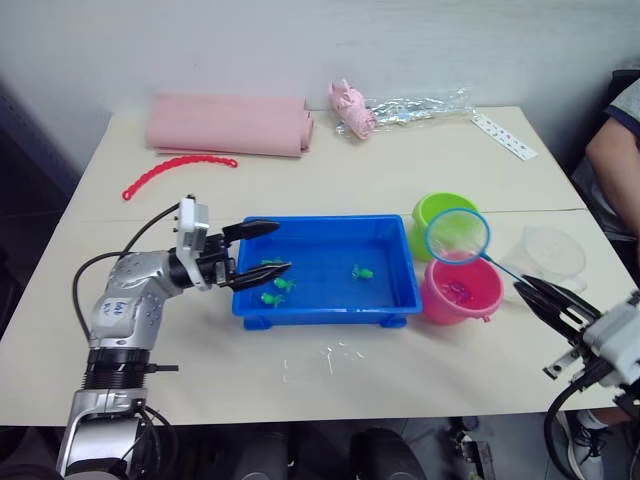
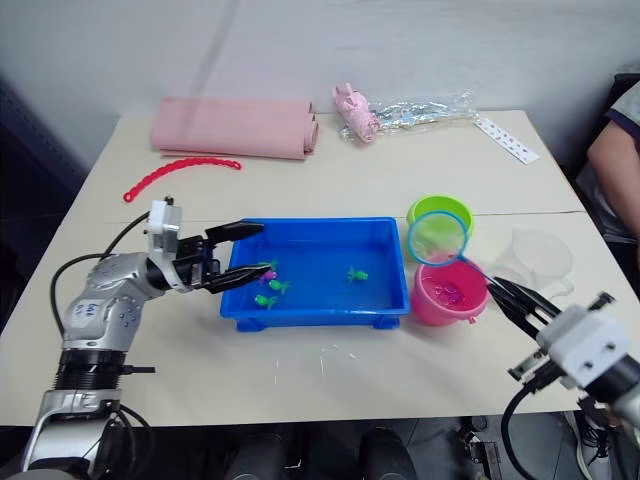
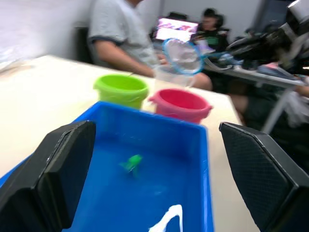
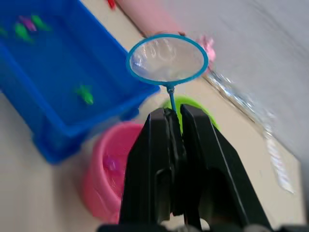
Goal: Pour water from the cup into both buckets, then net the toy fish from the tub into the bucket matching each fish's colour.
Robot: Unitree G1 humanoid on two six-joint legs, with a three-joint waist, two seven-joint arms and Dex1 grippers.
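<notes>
The blue tub (image 1: 320, 308) sits mid-table, holding a few green toy fish (image 1: 362, 271) and a magenta one (image 2: 268, 268). My left gripper (image 1: 280, 247) is open over the tub's left end, with one finger above the fish there. To the tub's right stand the lime green bucket (image 1: 440, 212) and the pink bucket (image 1: 462, 298), which has pink fish inside. The net (image 1: 457, 235) hangs with its blue hoop above the two buckets. My right gripper (image 4: 174, 121) is shut on its thin handle. The clear cup (image 1: 550, 255) lies right of the buckets.
A folded pink cloth (image 1: 230, 124), a red bead chain (image 1: 178, 172), a pink toy (image 1: 352, 108), a crinkled clear bag (image 1: 415, 108) and a white strip (image 1: 505, 136) lie along the far side. A person's arm (image 1: 615, 150) is at the right edge.
</notes>
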